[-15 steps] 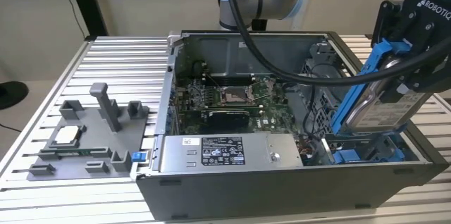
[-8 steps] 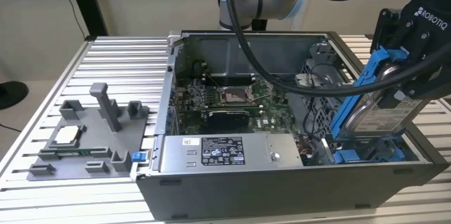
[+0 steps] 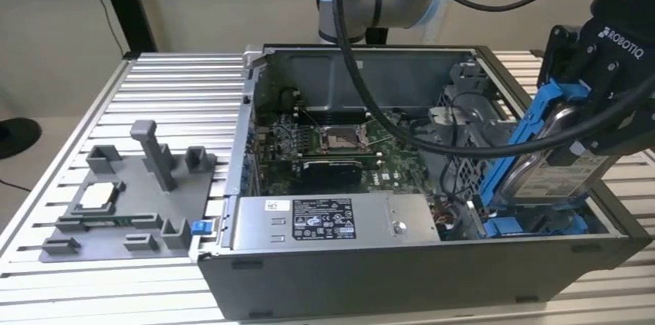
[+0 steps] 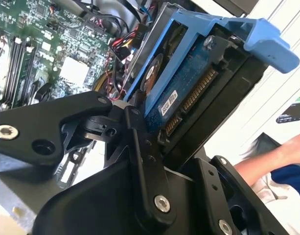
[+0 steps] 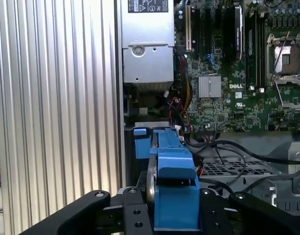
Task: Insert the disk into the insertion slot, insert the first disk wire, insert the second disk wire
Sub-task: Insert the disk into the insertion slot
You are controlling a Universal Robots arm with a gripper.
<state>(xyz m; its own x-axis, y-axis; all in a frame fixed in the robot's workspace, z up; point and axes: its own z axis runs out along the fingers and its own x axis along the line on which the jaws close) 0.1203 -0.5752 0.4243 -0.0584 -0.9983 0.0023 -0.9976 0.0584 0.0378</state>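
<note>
Exterior view: the gripper (image 3: 585, 114) is closed on the disk (image 3: 550, 178), clamping its upper end. The disk hangs steeply tilted, its long axis running from the gripper down toward the exterior view's left. Its lower end is just above the insertion slot (image 3: 508, 227), in the near corner of the computer case (image 3: 409, 287) on the exterior view's right. The slot thus lies below the gripper, along the disk's own axis. Whether the lower edge touches the blue rails cannot be told. Judged from the tilt, the disk is not seated.

Appearance: silver body with a white label, framed by a blue plastic bracket. In the second wrist view the disk (image 4: 189, 98) shows its blue circuit-board face and a row of gold contacts at the held end, with no wire plugged in. In the first wrist view the disk (image 5: 172, 166) is seen edge-on between the fingers (image 5: 135, 218).
</note>
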